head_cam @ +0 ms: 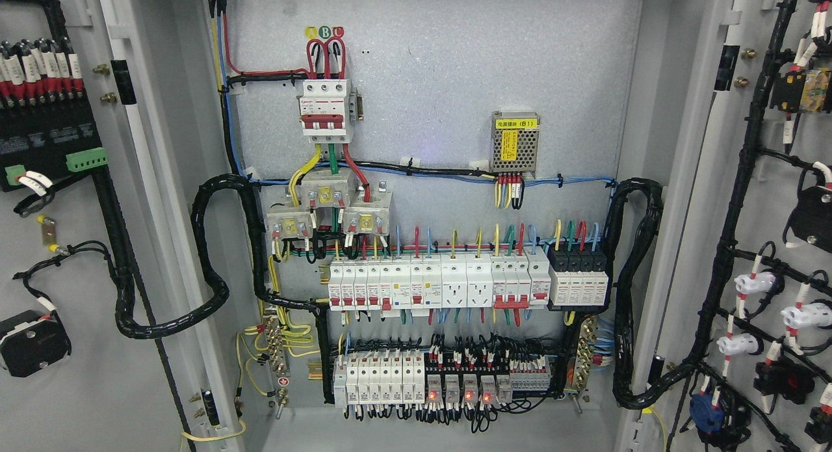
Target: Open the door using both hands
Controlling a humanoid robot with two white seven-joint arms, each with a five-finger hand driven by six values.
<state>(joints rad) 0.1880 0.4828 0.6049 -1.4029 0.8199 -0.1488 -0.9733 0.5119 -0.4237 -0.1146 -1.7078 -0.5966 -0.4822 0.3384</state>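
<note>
Left door [71, 244] and right door [760, 244] both stand swung wide open, exposing the cabinet's breaker panel [429, 244]. Neither robot hand is in view; state of fingers cannot be told.

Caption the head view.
Grey metal electrical cabinet with left door and right door swung open, white breaker rows exposed; no hands visible.

Both cabinet doors [58, 244] stand open, exposing wired breakers [364, 286].

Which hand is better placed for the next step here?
Neither: no hand or arm is in view. Both the left door and the right door already stand swung wide, exposing the breaker panel.
</note>
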